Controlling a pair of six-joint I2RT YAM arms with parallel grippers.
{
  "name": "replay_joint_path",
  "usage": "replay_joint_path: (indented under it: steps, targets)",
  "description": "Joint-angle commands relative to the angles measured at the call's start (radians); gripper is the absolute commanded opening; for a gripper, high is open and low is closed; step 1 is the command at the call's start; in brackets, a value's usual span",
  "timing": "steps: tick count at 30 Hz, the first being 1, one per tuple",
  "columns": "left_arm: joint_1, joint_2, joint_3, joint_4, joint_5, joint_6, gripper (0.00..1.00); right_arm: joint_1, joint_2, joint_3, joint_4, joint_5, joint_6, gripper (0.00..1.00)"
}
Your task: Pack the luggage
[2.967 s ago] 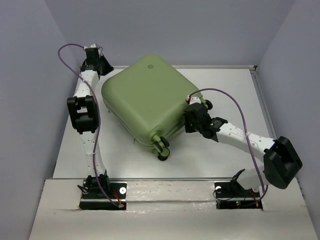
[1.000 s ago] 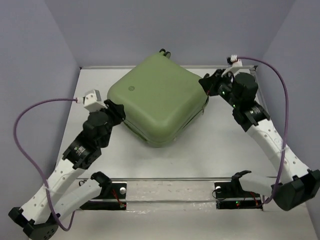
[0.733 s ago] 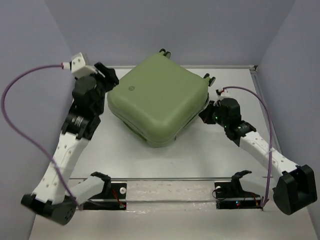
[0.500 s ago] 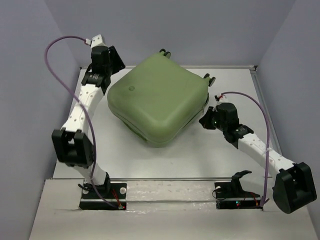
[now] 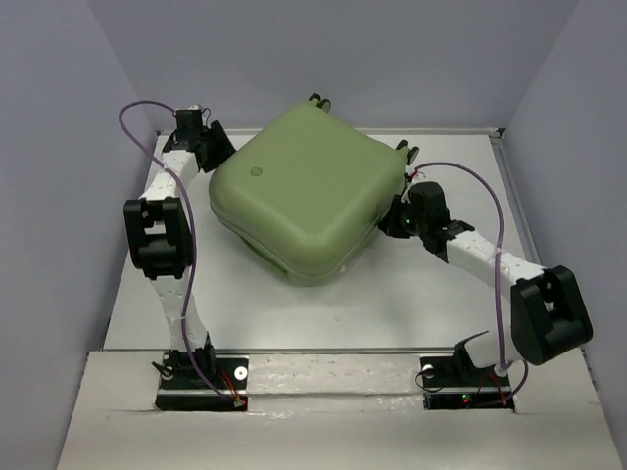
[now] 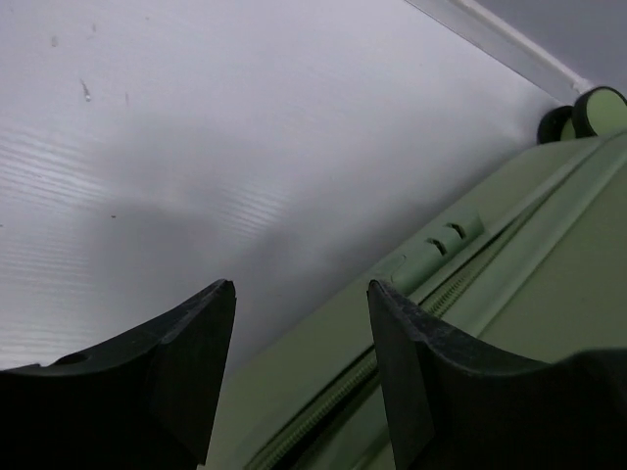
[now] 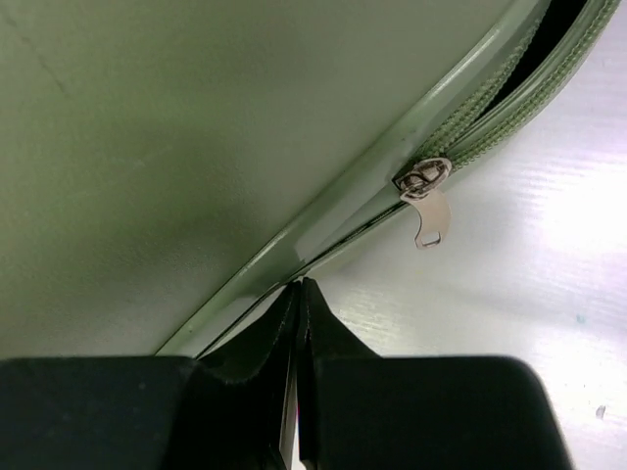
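Note:
The luggage (image 5: pixel 304 191), a pale green hard-shell case, lies flat and closed in the middle of the table, turned like a diamond. My left gripper (image 5: pixel 212 149) is open at its back left corner. In the left wrist view the fingers (image 6: pixel 186 362) straddle the zip seam (image 6: pixel 323 411) of the luggage (image 6: pixel 549 225), holding nothing. My right gripper (image 5: pixel 396 219) is shut at the luggage's right edge. Its closed tips (image 7: pixel 299 286) meet the rim of the shell (image 7: pixel 196 127), just left of a metal zip pull (image 7: pixel 428 211). Beyond the pull the zip gapes open (image 7: pixel 558 39).
Black wheels stick out at the luggage's far corner (image 5: pixel 318 100) and right corner (image 5: pixel 404 149). Grey walls enclose the table on the left, back and right. Bare table (image 5: pixel 411 294) lies in front of the luggage. Purple cables loop off both arms.
My left arm swung from the luggage's front left up to its back left corner, its jaws opening wider. The right arm came down from the back right to the right edge. The luggage has been turned.

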Motion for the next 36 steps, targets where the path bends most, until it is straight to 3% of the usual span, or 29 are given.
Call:
replay_joint_path:
  steps: [1,7,12,15,16,18,22,24,26,30,33,36]
  targets:
    - [-0.016,-0.045,-0.100,0.088,0.127,-0.018,0.67,-0.001,0.098,0.148,0.145,-0.070,-0.024,0.07]
    - [-0.017,-0.175,-0.394,0.220,0.135,-0.058,0.67,-0.001,0.248,0.335,0.167,-0.135,-0.078,0.07]
    - [-0.019,-0.310,-0.550,0.266,0.143,-0.083,0.66,-0.001,0.354,0.463,0.126,-0.153,-0.082,0.07]
    - [-0.016,-0.376,-0.579,0.262,0.121,-0.081,0.66,-0.001,0.354,0.481,0.089,-0.126,-0.088,0.20]
    - [-0.017,-0.393,-0.597,0.266,0.124,-0.087,0.66,-0.001,0.341,0.476,0.080,-0.119,-0.093,0.30]
    - [-0.014,-0.439,-0.611,0.273,0.124,-0.102,0.66,-0.001,0.324,0.476,0.026,-0.089,-0.108,0.41]
    - [0.016,-0.515,-0.558,0.242,0.011,-0.109,0.76,-0.001,0.230,0.432,-0.065,-0.012,-0.105,0.44]
    - [0.041,-0.571,-0.521,0.230,-0.036,-0.110,0.82,-0.001,0.183,0.383,-0.066,0.003,-0.093,0.44]
    - [0.044,-0.640,-0.459,0.216,-0.124,-0.100,0.98,-0.001,0.118,0.298,-0.063,-0.016,-0.075,0.40]
    - [0.039,-0.732,-0.387,0.208,-0.133,-0.083,0.99,0.008,0.041,0.145,-0.031,-0.043,-0.058,0.32]
    - [-0.035,-0.829,-0.431,0.203,-0.112,-0.054,0.99,0.017,-0.041,0.065,-0.029,-0.050,-0.052,0.24]
    - [-0.250,-0.955,-0.536,0.173,-0.129,0.029,0.97,0.027,-0.126,-0.030,-0.036,-0.075,-0.042,0.10]
